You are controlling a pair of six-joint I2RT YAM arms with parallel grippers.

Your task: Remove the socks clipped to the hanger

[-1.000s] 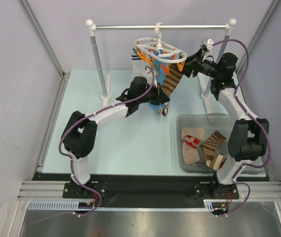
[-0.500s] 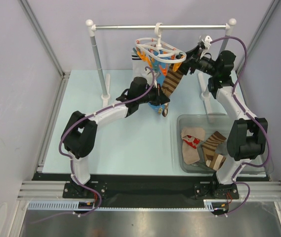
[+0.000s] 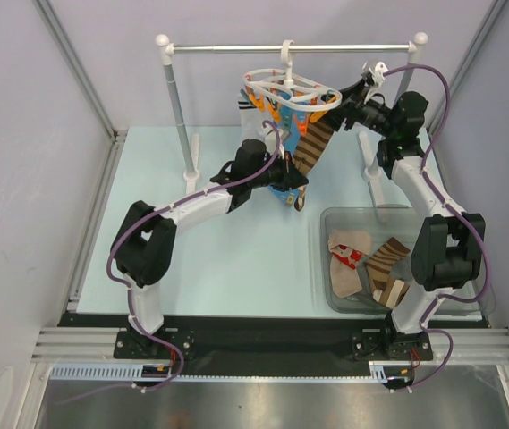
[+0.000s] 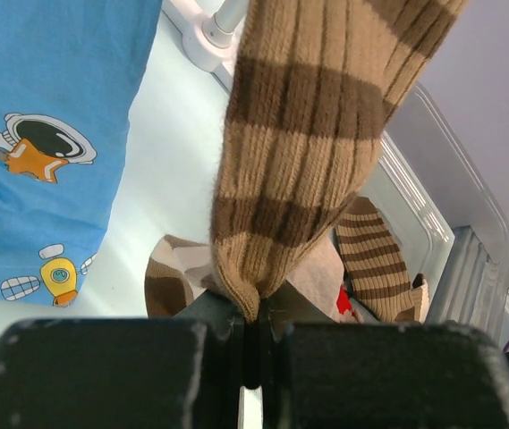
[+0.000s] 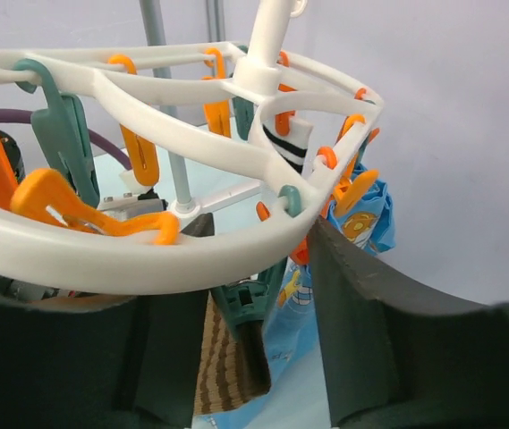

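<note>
The white oval hanger [image 3: 292, 88] hangs by its hook from the rail. A brown-and-cream striped sock [image 3: 315, 143] dangles from a teal clip [image 5: 256, 299] under the hanger's ring [image 5: 191, 246]. My left gripper [image 3: 295, 193] is shut on that sock partway along, the lower end hanging free below the fingers. My right gripper [image 3: 342, 109] is at the hanger's right rim. In the right wrist view the right gripper [image 5: 256, 340] stands open, one finger on each side of the teal clip and the sock [image 5: 227, 380] below it. A white sock with black stripes [image 5: 294, 147] is clipped further back.
A blue cartoon-print cloth [image 4: 48, 134] also hangs from the hanger [image 5: 366, 219]. The silver rail [image 3: 227, 49] stands on white-capped posts at the back. A clear bin [image 3: 325, 268] at the right holds a beige sock with red marks [image 3: 348, 252] and striped socks [image 3: 386, 259].
My right gripper has moved up and left, closer onto the hanger's right rim, and the hanger has tilted slightly. The left gripper holds the sock partway along as before.
</note>
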